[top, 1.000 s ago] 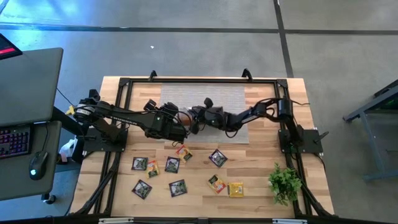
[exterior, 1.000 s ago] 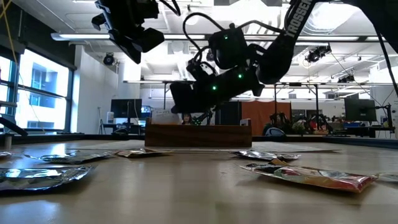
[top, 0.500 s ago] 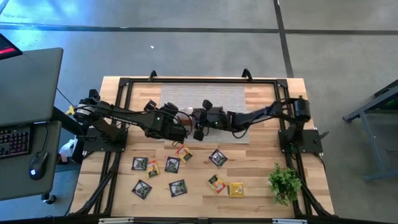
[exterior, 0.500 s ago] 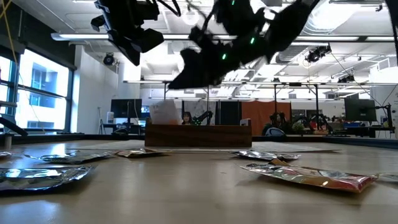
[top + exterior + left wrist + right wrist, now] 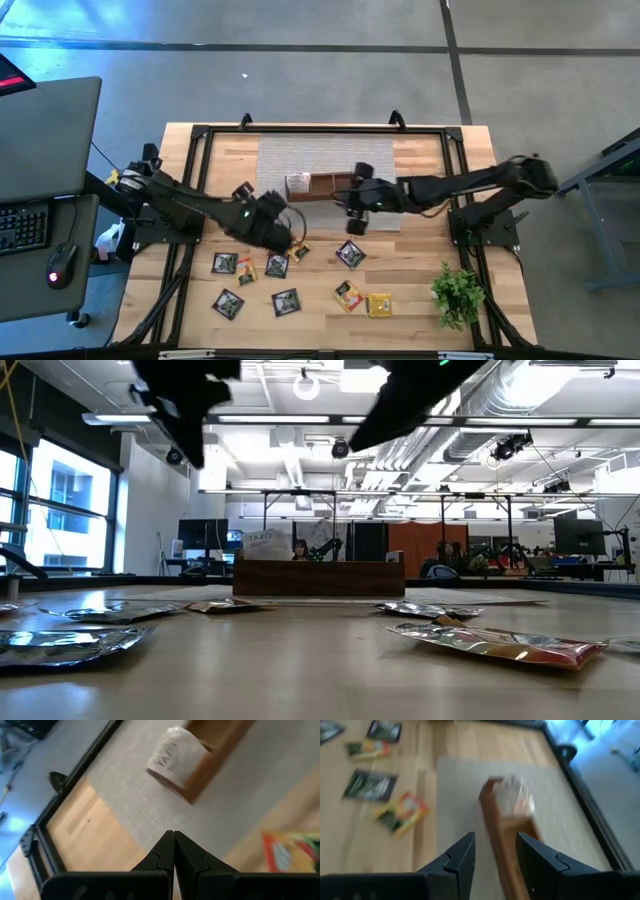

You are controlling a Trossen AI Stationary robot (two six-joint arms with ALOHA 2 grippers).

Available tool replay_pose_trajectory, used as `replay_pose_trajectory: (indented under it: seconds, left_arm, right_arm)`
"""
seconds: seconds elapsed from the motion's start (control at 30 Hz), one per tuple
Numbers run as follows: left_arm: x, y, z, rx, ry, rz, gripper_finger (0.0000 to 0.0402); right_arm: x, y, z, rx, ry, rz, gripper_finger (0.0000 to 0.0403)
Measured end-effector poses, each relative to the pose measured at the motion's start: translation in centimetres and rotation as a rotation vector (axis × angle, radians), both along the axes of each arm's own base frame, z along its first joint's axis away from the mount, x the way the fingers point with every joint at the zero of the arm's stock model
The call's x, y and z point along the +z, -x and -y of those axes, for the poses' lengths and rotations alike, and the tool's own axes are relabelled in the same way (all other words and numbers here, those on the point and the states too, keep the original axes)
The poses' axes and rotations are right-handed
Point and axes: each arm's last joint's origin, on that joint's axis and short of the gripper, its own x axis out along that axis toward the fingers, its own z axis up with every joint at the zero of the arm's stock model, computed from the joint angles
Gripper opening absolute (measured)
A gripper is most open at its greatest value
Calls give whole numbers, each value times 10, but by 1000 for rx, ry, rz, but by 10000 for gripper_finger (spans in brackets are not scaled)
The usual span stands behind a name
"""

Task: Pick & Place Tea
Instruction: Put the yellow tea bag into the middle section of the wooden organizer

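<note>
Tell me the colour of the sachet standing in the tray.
White sachet, in the wooden tray; clearest in the high view.

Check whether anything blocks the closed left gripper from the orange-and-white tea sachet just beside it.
Nothing visible does: the left gripper, fingers shut, hovers beside the orange-and-white tea sachet, with other tea sachets lying nearby on the table.

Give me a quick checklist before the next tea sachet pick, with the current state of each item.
1. White sachet sits in the wooden tray's end compartment: ok.
2. Right end effector open and empty: ok.
3. Left end effector shut, nothing between its fingers: ok.
4. Loose sachets on the table, such as the orange one: ok.
5. Plant away from the sachets: ok.
6. Which sachet is next: cannot tell.
</note>
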Motion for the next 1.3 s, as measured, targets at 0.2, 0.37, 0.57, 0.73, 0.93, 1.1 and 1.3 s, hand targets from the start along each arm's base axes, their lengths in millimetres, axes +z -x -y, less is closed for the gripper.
replay_pose_trajectory:
  seconds: [0.2,0.37,0.57,0.73,0.93,1.1,1.3]
  left_arm:
    - [36,45,23,-54,59,157,1]
    - [46,66,32,-142,127,185,1]
    - [35,68,35,-164,246,81,29]
    - [16,57,32,-171,390,-60,96]
    - [1,46,34,-200,483,-102,159]
    - [-7,36,38,-222,404,-73,165]
    - [-7,30,40,-229,403,-16,166]
  right_arm:
    - [6,40,-8,-67,-103,-146,138]
    - [-24,56,-17,-72,-137,-204,138]
    - [-55,57,-29,-4,-182,-95,138]
    - [-64,56,-32,64,-239,23,138]
    - [-63,54,-32,94,-212,60,138]
    - [-63,54,-32,126,-149,52,138]
    - [-63,54,-32,122,-155,53,138]
